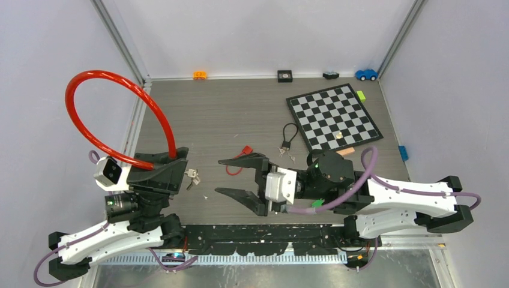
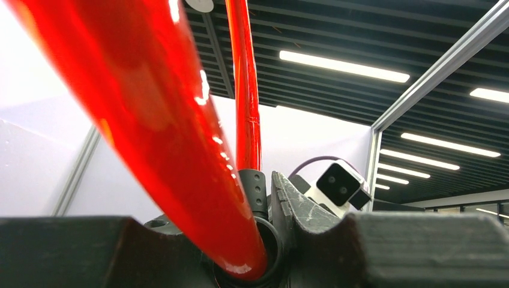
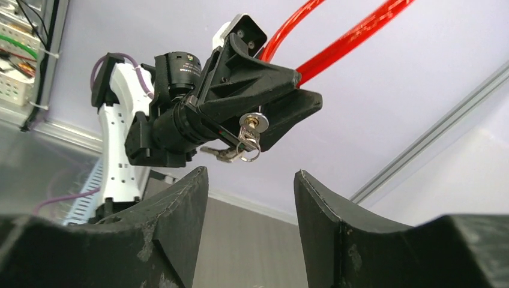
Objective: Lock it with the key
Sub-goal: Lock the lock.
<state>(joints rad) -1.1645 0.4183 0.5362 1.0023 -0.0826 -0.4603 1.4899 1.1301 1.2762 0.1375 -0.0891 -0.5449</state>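
Pointing straight at the right gripper (image 1: 218,176), the key (image 3: 252,122) sits in the end of the red cable lock (image 2: 162,138), which the left gripper (image 1: 161,172) clamps at the left of the table (image 1: 240,114). The right jaws stand wide and empty, a short gap from the key and roughly in line with its axis. Spare keys (image 3: 227,155) dangle beneath.

Red cable lock (image 2: 150,120) looped upright, key (image 3: 247,139) seemingly in its cylinder.
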